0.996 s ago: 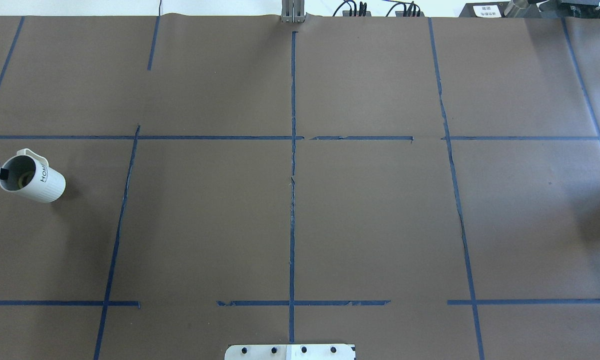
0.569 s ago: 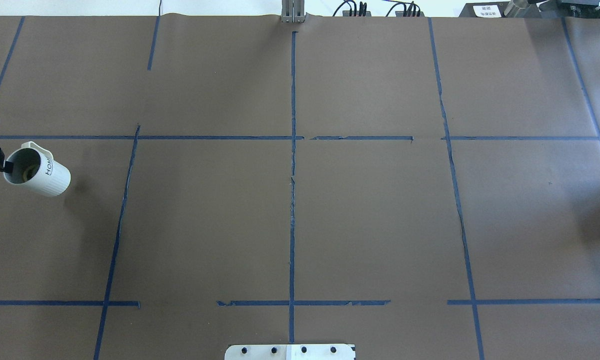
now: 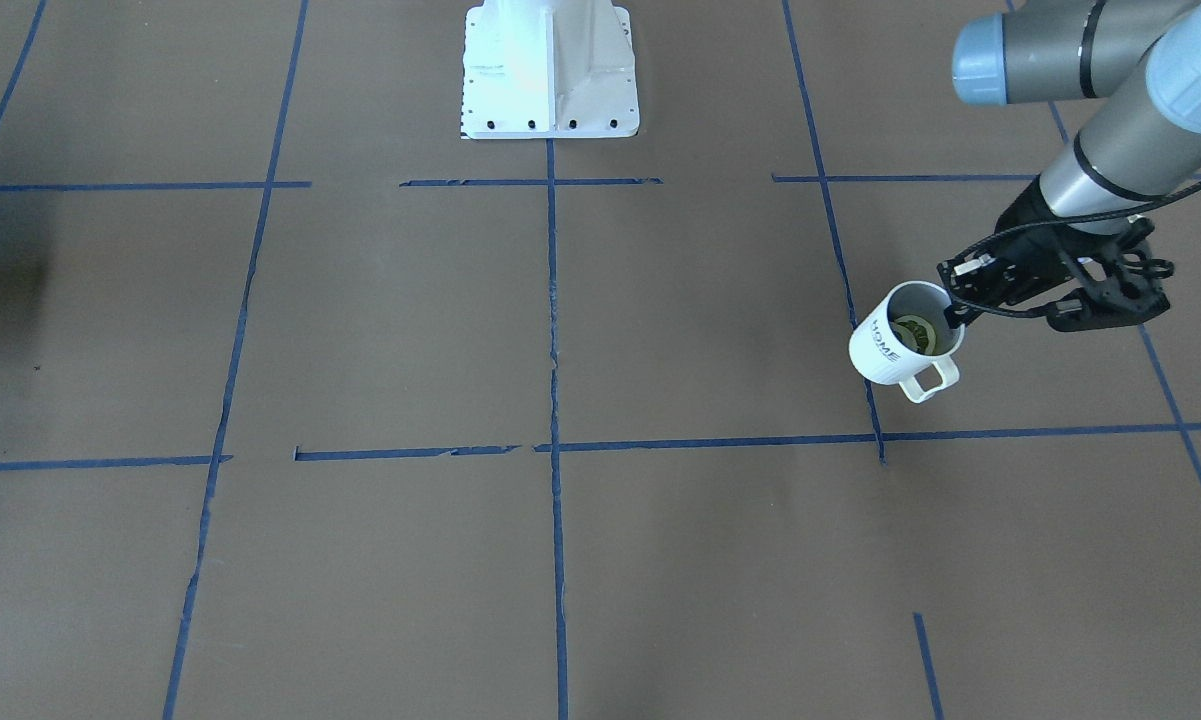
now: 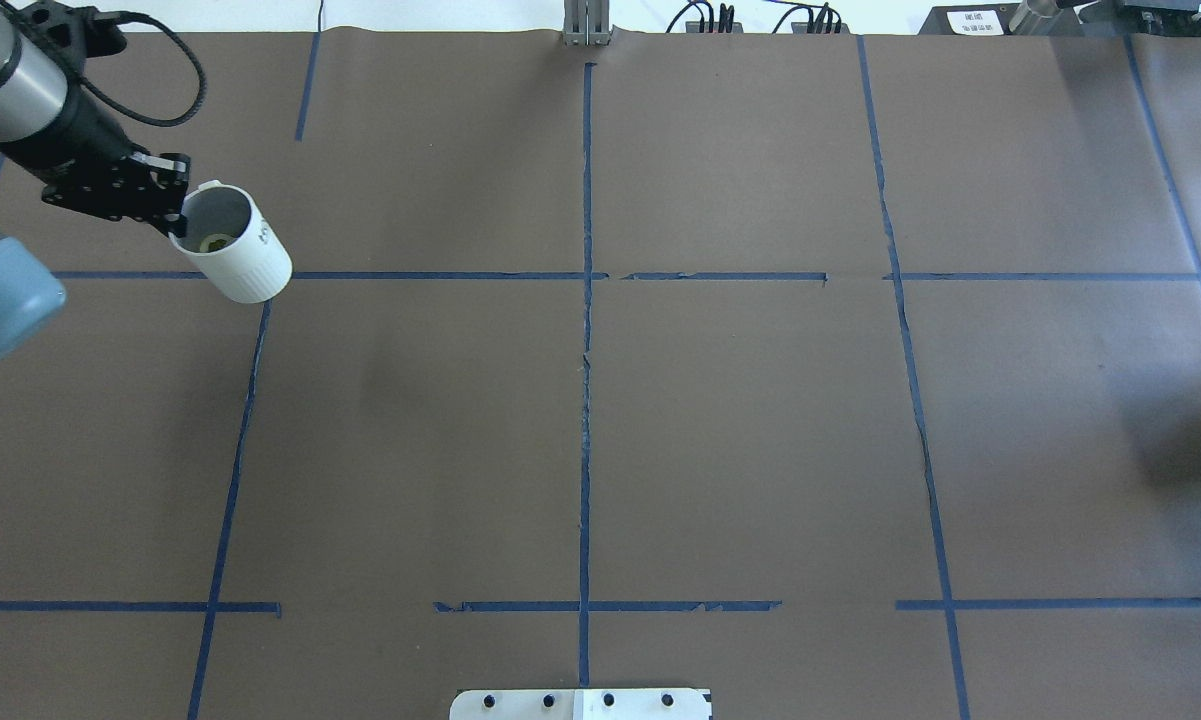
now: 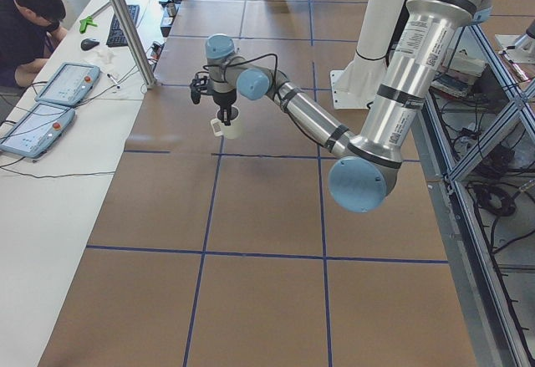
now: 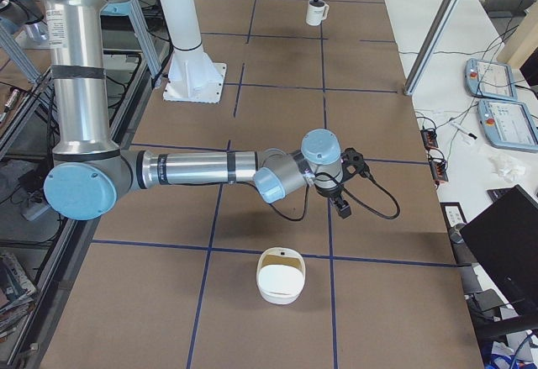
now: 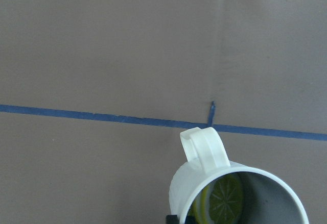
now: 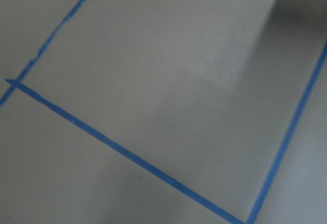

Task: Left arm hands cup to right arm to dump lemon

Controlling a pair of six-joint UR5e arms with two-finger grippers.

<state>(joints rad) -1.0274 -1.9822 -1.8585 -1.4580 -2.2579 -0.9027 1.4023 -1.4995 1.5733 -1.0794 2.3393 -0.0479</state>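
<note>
Swung inward from the table's [image 4: 720, 430] left edge since a second ago, your left arm [image 4: 20, 95] carries the cup [image 4: 250, 265] upright above a tape crossing [image 7: 211, 126], lemon [image 7: 223, 200] inside. A tilt, or a slip of that thin rim pinch, could spill the lemon before the distant right arm [image 6: 197, 168] takes over. Wrist angled down, the left gripper [image 4: 176, 226] clamps the cup's rim; the right gripper's state cannot be told.

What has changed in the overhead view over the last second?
The left gripper carried the cup forward, away from the robot, and inward toward the centre. More of the arm now shows. The gripper still clamps the cup's rim, and the lemon is still inside.
</note>
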